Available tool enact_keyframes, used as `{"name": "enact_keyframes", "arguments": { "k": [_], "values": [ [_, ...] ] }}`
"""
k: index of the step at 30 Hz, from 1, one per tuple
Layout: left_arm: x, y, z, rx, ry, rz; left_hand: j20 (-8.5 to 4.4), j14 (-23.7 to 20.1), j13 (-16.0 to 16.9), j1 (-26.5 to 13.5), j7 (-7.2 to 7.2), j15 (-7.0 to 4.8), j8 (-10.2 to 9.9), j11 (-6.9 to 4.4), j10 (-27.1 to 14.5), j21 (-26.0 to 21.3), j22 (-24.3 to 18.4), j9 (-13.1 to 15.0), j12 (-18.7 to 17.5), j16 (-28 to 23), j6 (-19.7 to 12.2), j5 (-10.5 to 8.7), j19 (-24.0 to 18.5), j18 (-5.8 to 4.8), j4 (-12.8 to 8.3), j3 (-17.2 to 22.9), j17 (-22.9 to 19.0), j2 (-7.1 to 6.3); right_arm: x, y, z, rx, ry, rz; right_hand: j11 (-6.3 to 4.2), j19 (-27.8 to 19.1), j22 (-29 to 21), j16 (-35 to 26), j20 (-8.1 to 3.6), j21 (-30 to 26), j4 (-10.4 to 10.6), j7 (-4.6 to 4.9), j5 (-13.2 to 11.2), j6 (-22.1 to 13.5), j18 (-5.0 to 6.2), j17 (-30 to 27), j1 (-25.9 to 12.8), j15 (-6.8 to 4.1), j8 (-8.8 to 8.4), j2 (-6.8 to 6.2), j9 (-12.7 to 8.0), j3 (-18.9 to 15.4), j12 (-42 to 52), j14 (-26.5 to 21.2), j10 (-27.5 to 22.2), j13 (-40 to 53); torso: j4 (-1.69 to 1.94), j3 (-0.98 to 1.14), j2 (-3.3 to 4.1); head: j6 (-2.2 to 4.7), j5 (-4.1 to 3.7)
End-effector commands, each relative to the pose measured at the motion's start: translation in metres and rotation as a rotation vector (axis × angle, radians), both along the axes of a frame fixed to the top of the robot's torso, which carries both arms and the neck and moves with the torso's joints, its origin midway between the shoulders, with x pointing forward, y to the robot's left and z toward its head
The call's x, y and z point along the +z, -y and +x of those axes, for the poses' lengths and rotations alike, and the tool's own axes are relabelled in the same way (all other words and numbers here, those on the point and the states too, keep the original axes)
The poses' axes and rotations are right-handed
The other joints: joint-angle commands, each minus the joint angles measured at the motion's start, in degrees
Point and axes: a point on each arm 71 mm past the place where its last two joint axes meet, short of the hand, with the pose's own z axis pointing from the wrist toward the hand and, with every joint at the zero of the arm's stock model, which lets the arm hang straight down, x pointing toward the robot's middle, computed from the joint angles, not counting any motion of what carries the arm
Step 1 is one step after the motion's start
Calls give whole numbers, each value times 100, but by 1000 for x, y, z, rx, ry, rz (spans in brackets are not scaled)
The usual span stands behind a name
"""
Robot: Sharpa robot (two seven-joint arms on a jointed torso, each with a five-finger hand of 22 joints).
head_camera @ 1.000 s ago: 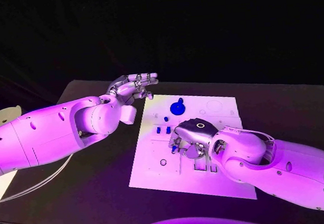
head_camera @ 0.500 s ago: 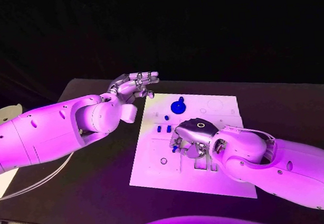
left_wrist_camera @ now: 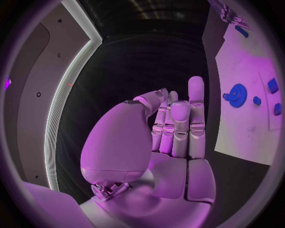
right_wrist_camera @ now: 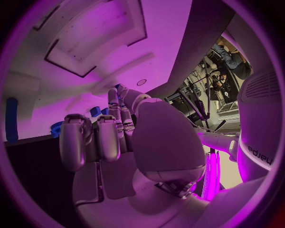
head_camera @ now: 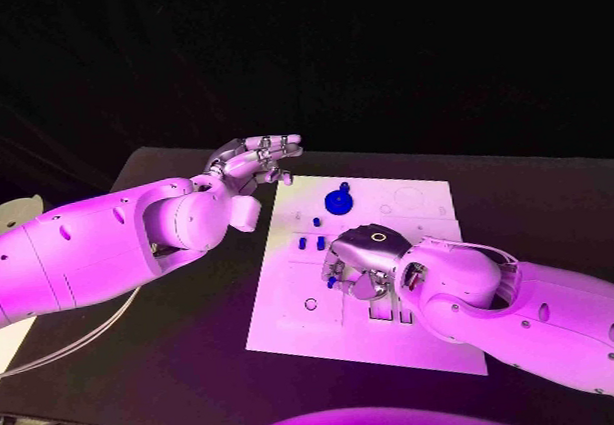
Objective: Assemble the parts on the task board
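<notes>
The white task board (head_camera: 408, 209) lies in the middle of the black table. A blue gear (head_camera: 336, 204) stands near its far edge, and two small blue pegs (head_camera: 307, 244) stand left of centre. My right hand (head_camera: 360, 260) is bent down over the board's middle, and its thumb and a finger pinch a small blue part (right_wrist_camera: 118, 87) well above the board's surface. My left hand (head_camera: 253, 162) hovers beyond the board's far left corner, fingers stretched side by side and holding nothing. The left wrist view shows the gear (left_wrist_camera: 237, 89) and the board (left_wrist_camera: 243, 128) beside that hand (left_wrist_camera: 178, 118).
Rectangular recesses (right_wrist_camera: 89, 45) are cut into the board near my right hand. Slots (head_camera: 388, 311) lie at the board's near side. The black table (head_camera: 188, 343) extends to the left of the board, and a white cable (head_camera: 73, 348) hangs off its left edge.
The left hand has stayed still. The right hand stays over the board's middle with hardly any shift.
</notes>
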Motion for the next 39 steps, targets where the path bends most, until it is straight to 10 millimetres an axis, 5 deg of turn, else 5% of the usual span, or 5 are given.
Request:
{"name": "enact_keyframes", "arguments": {
  "k": [1,9,18,30,39],
  "values": [
    [1,2,0,-18,4,-14,-1,-47,-3,6,4,9,-4,-13,-37,-21,-8,-5,29,-37,-50,26,-19,108,-44,2,-5,26,-4,-3,-2,11,-8,-39,18,-11,6,15,-14,25,-16,29,26,1,79,63,-23,-19,17,48,8,11,4,337,5,-6,3,1,5,-5,10],
    [1,3,0,-19,3,-14,-1,-47,-3,6,4,9,-4,-13,-37,-21,-8,-5,29,-37,-50,26,-19,108,-44,2,-5,26,-8,-6,-3,3,-10,-59,49,-25,-21,-2,4,7,-17,56,24,-68,85,39,-92,5,-28,16,-1,-15,-17,331,-69,-43,-1,-2,1,-15,24],
    [1,3,-1,-22,3,-13,0,-53,-3,9,5,11,-3,-12,-46,-24,-10,-5,39,-42,-56,27,-19,108,-58,-3,-21,25,-7,-2,1,-33,13,-28,356,-494,-972,-218,229,-653,45,350,27,-1110,289,-238,-409,260,-69,-353,-188,-314,19,226,-1201,-67,-4,3,-1,-9,25],
    [1,1,0,-19,0,-11,1,-53,-3,9,7,12,-3,-10,-51,-26,-11,-5,43,-40,-59,26,-19,108,-64,-6,-20,23,9,15,-2,-52,60,49,351,-550,-1210,-380,248,-848,30,352,30,-1069,335,-470,-316,257,-30,-279,-158,-567,185,172,-1276,-42,-8,2,0,16,21],
    [1,-2,-1,-16,0,-10,1,-53,-3,9,7,12,-3,-10,-51,-26,-11,-5,43,-40,-59,26,-19,108,-64,-6,-20,23,39,60,13,-143,95,32,313,-479,-1169,-359,223,-823,47,309,31,-1007,321,-464,-321,228,-44,-296,-160,-641,285,204,-1154,-53,-26,2,-4,62,-66]
  ]
}}
